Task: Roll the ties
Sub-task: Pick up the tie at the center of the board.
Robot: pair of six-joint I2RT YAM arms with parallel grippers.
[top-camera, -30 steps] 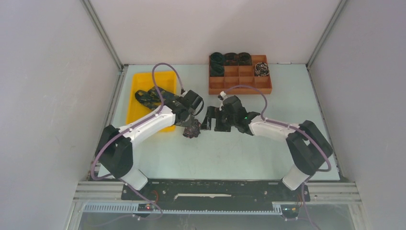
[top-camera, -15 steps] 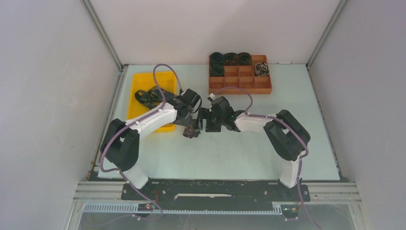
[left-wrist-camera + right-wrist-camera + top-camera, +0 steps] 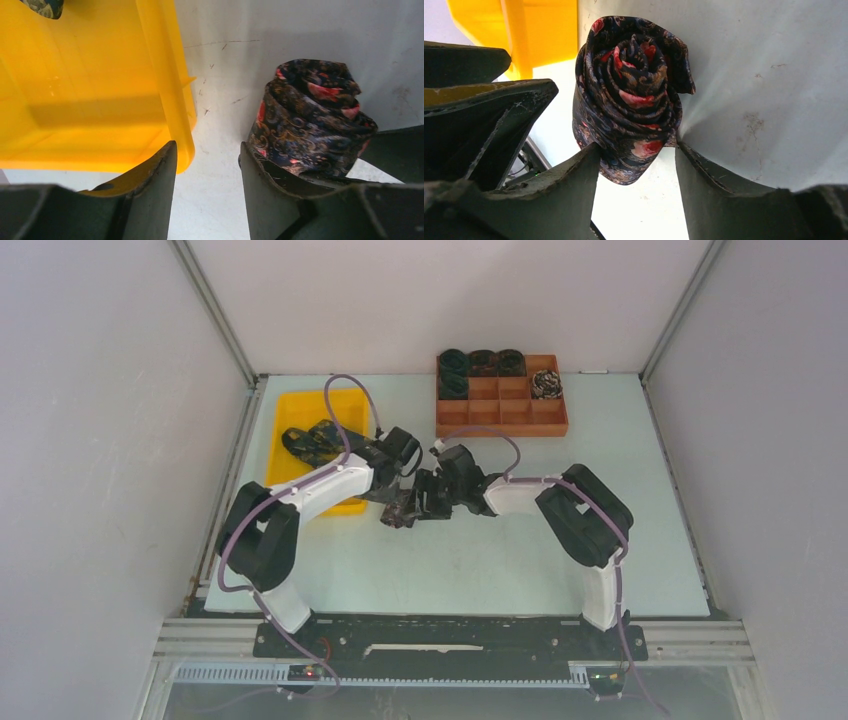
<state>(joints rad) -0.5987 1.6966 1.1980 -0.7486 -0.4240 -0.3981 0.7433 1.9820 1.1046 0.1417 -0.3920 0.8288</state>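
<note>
Woven patterned cloth tie [image 3: 629,100], glossy yellow plastic bin [image 3: 75,100], scuffed matt tabletop [image 3: 300,30]

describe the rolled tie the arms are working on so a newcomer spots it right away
Start at the yellow plastic bin on the pale table's left side; just off its near right corner sits a dark fabric tie rolled into a coil. Unlike the coils in the orange compartment tray, it sits on the bare tabletop, showing red blotches.
</note>
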